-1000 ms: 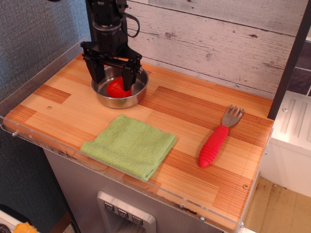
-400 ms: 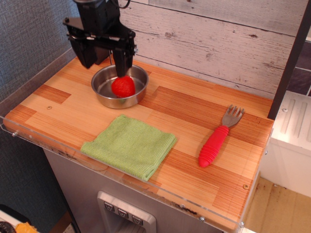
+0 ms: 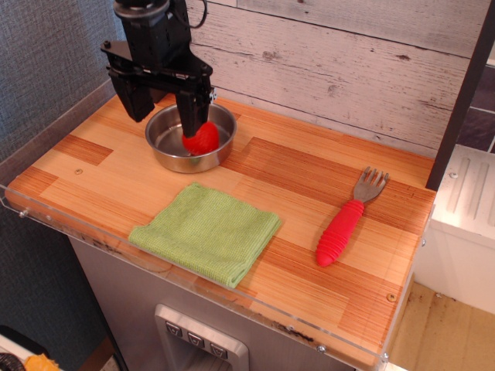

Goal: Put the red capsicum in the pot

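The red capsicum [image 3: 204, 140] lies inside the pot [image 3: 165, 157], a shiny steel bowl at the back left of the wooden counter. It rests toward the pot's right side. My gripper [image 3: 165, 122] hangs just above the pot with its black fingers spread wide, one [image 3: 136, 99] over the pot's left rim and one [image 3: 192, 108] right above the capsicum, hiding its top left. The fingers hold nothing.
A folded green cloth [image 3: 206, 232] lies in front of the pot. A fork with a ribbed red handle [image 3: 343, 228] lies to the right. A clear low wall [image 3: 54, 131] lines the counter's left and front edges, and a plank wall stands behind.
Earlier the fingers were down in the pot around the capsicum. The gripper has since risen above the pot, leaving the capsicum inside, which shifted slightly right.
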`<state>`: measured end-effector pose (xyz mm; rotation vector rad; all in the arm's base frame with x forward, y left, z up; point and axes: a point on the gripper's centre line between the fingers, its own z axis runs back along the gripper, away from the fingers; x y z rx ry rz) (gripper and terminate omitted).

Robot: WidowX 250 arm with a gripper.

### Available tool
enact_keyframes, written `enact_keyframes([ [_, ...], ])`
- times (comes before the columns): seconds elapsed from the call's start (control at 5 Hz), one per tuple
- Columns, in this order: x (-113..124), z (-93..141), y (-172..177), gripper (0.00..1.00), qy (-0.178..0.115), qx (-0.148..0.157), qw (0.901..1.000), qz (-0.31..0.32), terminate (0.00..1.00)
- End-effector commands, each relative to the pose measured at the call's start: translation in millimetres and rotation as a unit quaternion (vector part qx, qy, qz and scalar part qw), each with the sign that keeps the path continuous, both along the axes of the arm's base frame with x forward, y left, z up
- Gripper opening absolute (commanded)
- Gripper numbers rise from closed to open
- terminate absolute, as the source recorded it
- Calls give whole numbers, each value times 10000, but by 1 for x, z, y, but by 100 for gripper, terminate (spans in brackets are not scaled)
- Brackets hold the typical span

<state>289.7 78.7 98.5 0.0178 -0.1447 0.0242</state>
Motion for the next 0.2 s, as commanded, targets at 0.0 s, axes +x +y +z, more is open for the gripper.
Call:
enact_keyframes([
  [0.0, 4, 14, 3, 100, -165, 55, 9998, -18, 100],
])
